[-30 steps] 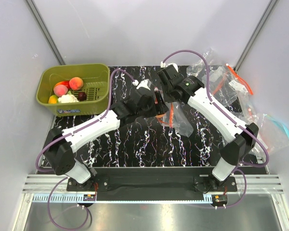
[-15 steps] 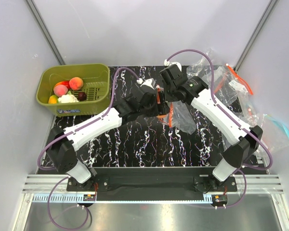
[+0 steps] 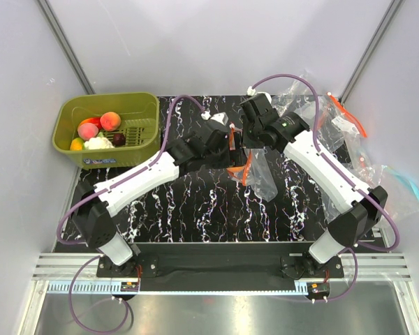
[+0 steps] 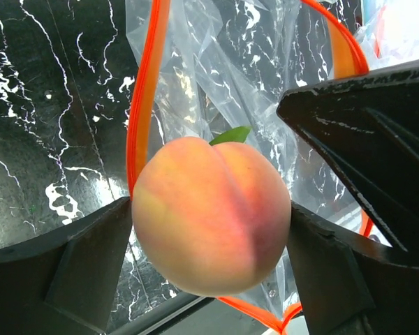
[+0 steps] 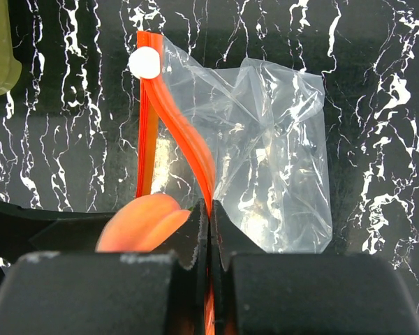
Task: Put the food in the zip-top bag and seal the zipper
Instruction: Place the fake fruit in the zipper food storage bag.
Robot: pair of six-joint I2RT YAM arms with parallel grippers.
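My left gripper (image 4: 211,230) is opening around an orange-pink peach (image 4: 211,213) at the open mouth of the clear zip-top bag (image 4: 237,77). The bag's red-orange zipper (image 4: 141,105) loops around the peach. My right gripper (image 5: 209,222) is shut on the upper zipper strip (image 5: 195,157) and lifts it, with the white slider tab (image 5: 144,63) at the far end. The peach shows beside it (image 5: 140,223). In the top view both grippers meet at the bag (image 3: 262,171) mid-table. Two more peaches (image 3: 109,120) and a dark plum (image 3: 119,139) lie in the green basket (image 3: 66,122).
The basket at the back left also holds a white cauliflower (image 3: 98,143) and a red pepper. More clear bags (image 3: 335,118) are piled at the back right; one with a light-blue strip (image 3: 405,185) lies at the right edge.
Both grippers have barely moved. The left gripper opened wider around the peach at the bag's mouth, and the right gripper kept the zipper strip held up.
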